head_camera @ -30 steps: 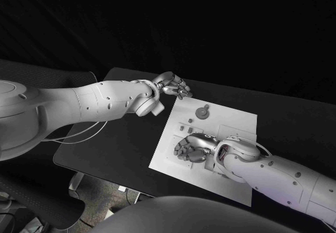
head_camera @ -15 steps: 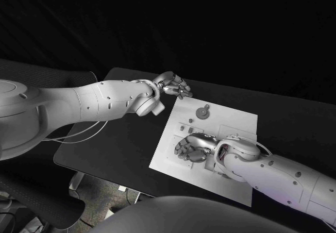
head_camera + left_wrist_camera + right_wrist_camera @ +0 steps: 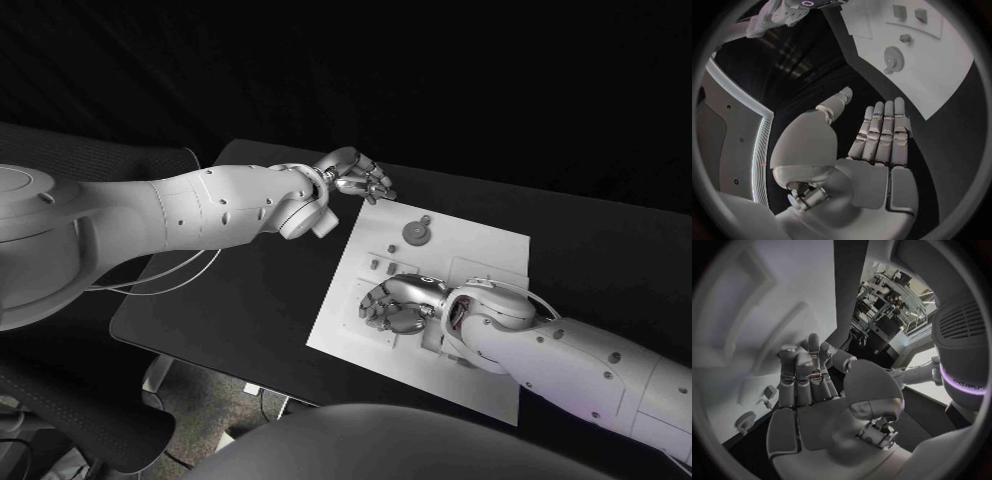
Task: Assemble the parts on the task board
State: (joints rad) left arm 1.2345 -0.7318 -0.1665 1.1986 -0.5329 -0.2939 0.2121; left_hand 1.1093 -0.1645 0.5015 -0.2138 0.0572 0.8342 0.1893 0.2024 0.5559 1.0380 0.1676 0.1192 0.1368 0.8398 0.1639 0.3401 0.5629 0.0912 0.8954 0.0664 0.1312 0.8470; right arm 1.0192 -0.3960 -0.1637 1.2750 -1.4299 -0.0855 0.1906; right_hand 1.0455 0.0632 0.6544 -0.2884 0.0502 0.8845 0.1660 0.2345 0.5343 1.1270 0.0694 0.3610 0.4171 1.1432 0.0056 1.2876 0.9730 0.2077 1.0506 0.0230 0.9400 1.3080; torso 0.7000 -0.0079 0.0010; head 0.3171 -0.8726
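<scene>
1. Dim scene; dark surroundings swallow detail beyond the black table (image 3: 231,300).
2. The task board (image 3: 476,250) stands brightest, lit from above.
3. Both wrist views bend straight edges strongly near the rim.

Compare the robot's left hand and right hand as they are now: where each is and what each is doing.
The left hand hovers over the black table just off the far corner of the task board, while the right hand is over the board's near part. The left hand's fingers lie straight and side by side; the right hand's fingers curl somewhat towards the board. Both look to hold nothing.
</scene>
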